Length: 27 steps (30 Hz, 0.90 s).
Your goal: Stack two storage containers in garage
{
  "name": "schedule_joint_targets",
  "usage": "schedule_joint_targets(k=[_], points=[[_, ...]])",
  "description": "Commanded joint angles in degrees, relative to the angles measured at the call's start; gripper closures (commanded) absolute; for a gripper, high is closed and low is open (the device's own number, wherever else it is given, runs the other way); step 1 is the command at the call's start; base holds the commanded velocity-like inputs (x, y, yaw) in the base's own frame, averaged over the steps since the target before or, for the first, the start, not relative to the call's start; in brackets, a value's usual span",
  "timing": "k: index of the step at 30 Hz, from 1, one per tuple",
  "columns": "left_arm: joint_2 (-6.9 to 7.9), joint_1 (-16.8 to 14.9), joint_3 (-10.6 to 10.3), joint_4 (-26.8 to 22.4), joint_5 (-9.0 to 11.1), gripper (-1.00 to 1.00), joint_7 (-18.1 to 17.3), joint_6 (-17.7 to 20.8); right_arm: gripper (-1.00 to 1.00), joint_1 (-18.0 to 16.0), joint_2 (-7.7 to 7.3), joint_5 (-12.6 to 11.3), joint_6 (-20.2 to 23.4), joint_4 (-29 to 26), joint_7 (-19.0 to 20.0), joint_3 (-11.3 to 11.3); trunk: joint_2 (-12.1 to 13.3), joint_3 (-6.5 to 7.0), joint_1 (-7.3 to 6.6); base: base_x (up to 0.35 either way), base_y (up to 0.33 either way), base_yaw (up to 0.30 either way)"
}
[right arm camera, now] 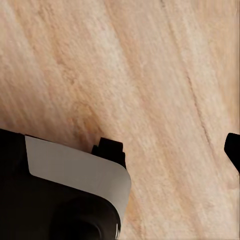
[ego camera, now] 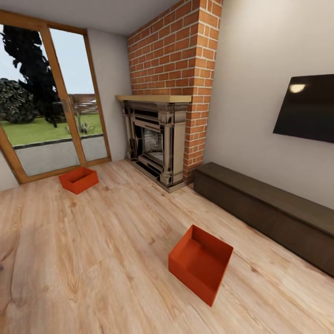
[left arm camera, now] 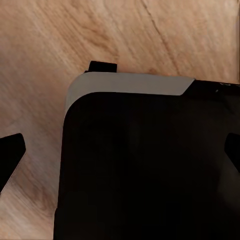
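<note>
The head view was bright and evenly lit, with daylight coming in through the glass doors and soft, flat shading over the wood floor. A small warm glare spot sat on the black TV. Lines bent and leaned toward the edges, so the brick fireplace and door frame tilted noticeably. The two orange-red containers cast only faint shadows. Both wrist views were softer, the floor grain smeared and blurred, and the dark robot body up close lacked any detail in its black surface.
</note>
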Motion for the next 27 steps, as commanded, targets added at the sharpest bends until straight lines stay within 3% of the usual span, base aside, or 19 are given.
schedule_joint_targets(k=[1,13,21,27], points=[[-0.02,0.0,0.1,-0.1,0.6,-1.00,0.0,0.1,-1.00,-0.1,-0.03,0.3,-0.3,0.2,0.1,-0.5,0.0,-0.04,0.04,0.333,0.014,0.000],[0.00,0.0,0.1,-0.1,0.6,-1.00,0.1,0.1,-1.00,-0.1,-0.03,0.3,-0.3,0.1,0.1,-0.5,0.0,-0.04,0.04,0.330,0.104,0.000],[-0.02,0.0,0.1,-0.1,0.5,-1.00,0.1,0.0,-1.00,-0.1,-0.03,0.3,-0.3,0.2,0.1,-0.5,0.0,-0.04,0.04,0.105,0.044,0.000],[-0.02,0.0,0.0,-0.1,0.6,-1.00,0.0,0.0,-1.00,-0.1,-0.03,0.3,-0.3,0.1,0.1,-0.5,0.0,-0.04,0.04,0.291,0.001,0.000]])
